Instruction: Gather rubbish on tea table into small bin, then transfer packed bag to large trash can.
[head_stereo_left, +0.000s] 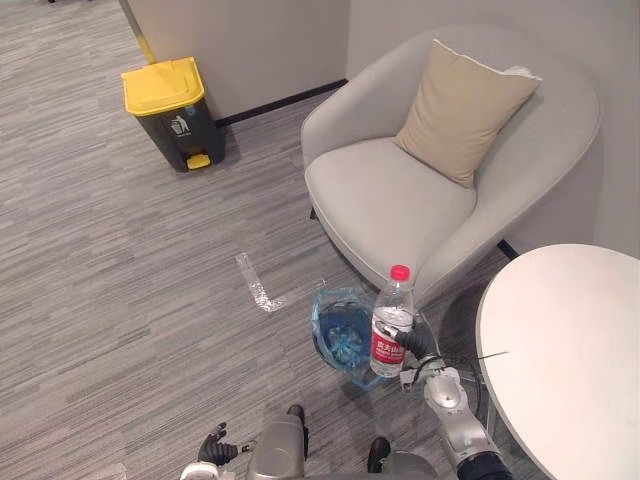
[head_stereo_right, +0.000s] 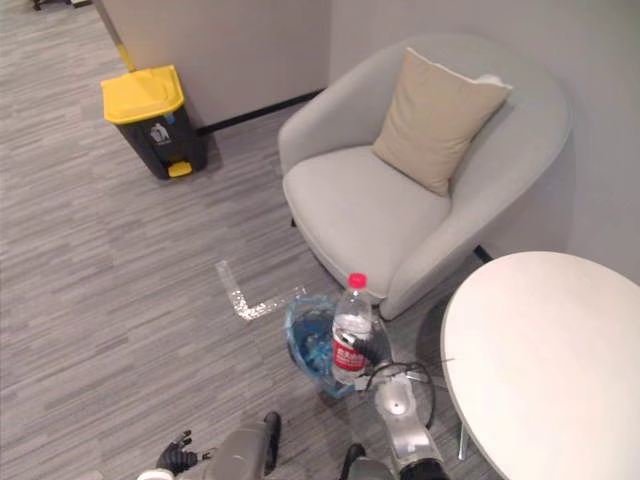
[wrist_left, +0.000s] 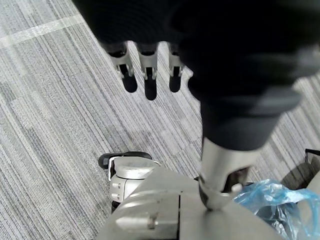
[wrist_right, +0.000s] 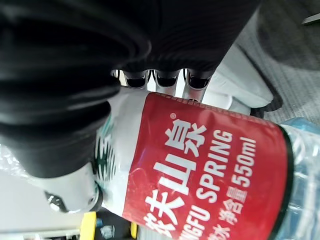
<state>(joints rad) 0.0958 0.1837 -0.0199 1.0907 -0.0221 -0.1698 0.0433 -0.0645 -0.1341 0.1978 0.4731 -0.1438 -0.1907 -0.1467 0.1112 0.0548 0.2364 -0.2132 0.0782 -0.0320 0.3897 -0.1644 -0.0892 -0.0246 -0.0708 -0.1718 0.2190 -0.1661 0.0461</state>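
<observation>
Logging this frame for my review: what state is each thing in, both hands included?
water bottle: upright, red cap on, held in the right hand's grip.
right hand: fingers curled round the water bottle.
left hand: fingers relaxed, holding nothing.
small bin: upright, top open, lined in blue.
large trash can: upright, yellow lid closed.

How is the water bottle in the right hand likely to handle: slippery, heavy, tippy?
The bottle looks clear and maybe near empty, so it is probably light. Its smooth plastic wall may flex and slip where the right hand curls round the label. Tall, narrow and round, it would likely tip or roll if set down loose.
</observation>
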